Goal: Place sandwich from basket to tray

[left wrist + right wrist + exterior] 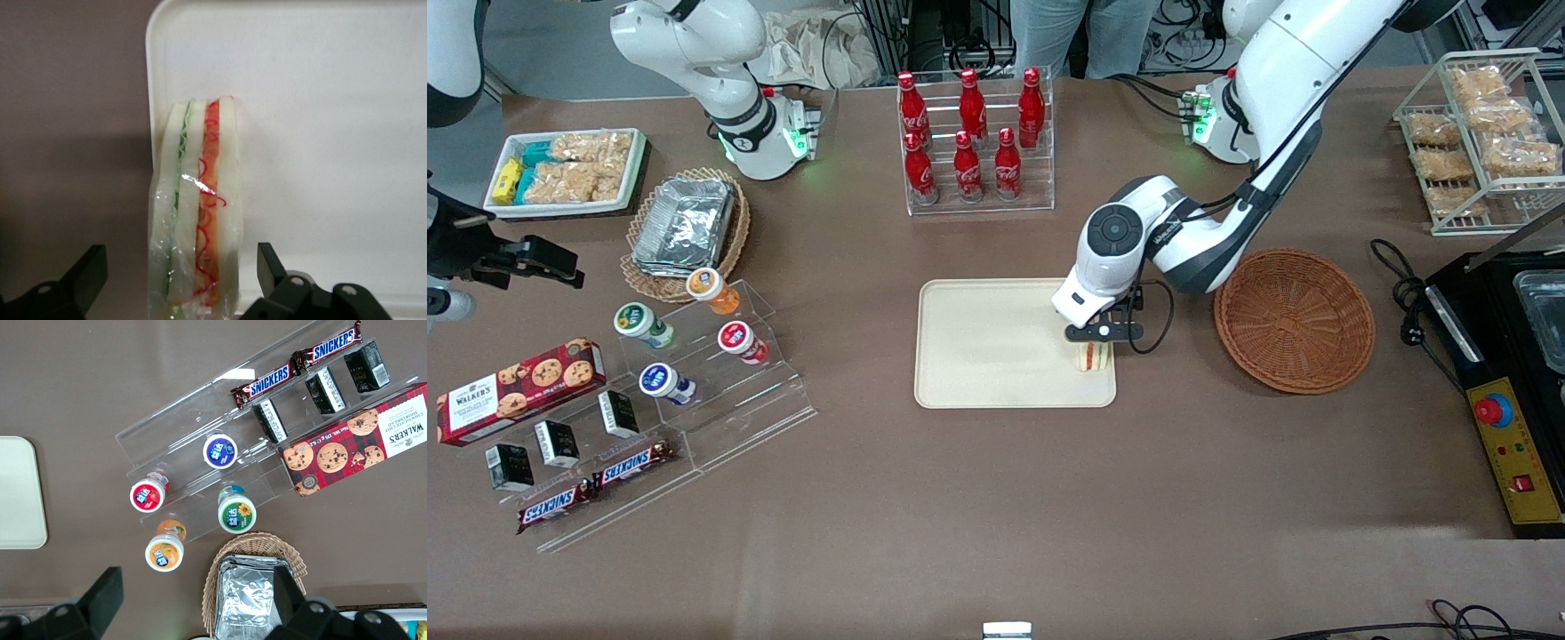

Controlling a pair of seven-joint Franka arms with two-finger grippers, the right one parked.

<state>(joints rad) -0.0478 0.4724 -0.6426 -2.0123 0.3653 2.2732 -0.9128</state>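
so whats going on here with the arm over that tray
The left arm's gripper is low over the tray's corner nearest the basket. The sandwich stands on edge on the tray by its rim, between the open jaws, which stand apart from the bread on both sides. The basket holds nothing now, so the sandwich appears to be delivered and released.

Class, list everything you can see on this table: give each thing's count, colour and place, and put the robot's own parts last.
sandwich: one, white with red and green filling, standing on edge on the tray
tray: one, cream, mid-table
basket: one, reddish-brown, empty, beside the tray toward the working arm's end
cola bottles: six, red, in a clear rack
yogurt cups: four, on clear steps toward the parked arm's end
cookie box: one, red
gripper: black, open, fingers either side of the sandwich
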